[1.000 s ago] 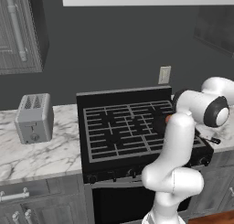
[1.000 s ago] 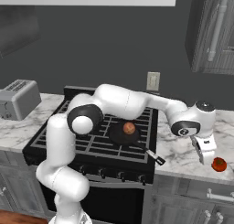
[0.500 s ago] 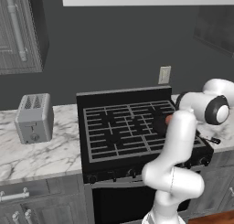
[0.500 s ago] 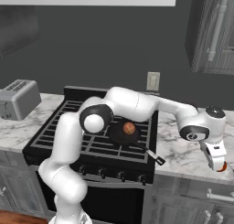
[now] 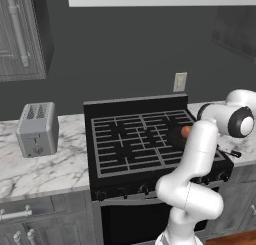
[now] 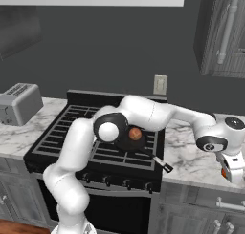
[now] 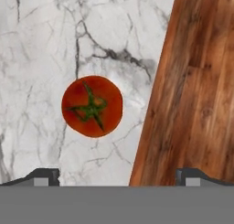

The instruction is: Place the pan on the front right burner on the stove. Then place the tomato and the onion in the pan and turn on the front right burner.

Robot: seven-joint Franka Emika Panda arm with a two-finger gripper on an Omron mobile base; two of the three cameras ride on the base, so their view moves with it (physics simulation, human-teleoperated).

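tomato [image 7: 92, 106] on marble, not yet between spread fingers [image 7: 43, 176], untouched

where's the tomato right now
The tomato lies on the marble counter right of the stove, near the counter's front edge, directly below the open gripper.

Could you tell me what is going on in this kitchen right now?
The robot arm is reaching far to its right, over the marble counter beside the stove. Its open gripper hangs above the tomato, which lies on the counter near the edge, untouched. The pan already sits on the front right burner with the onion inside it. The tomato is not yet picked up.
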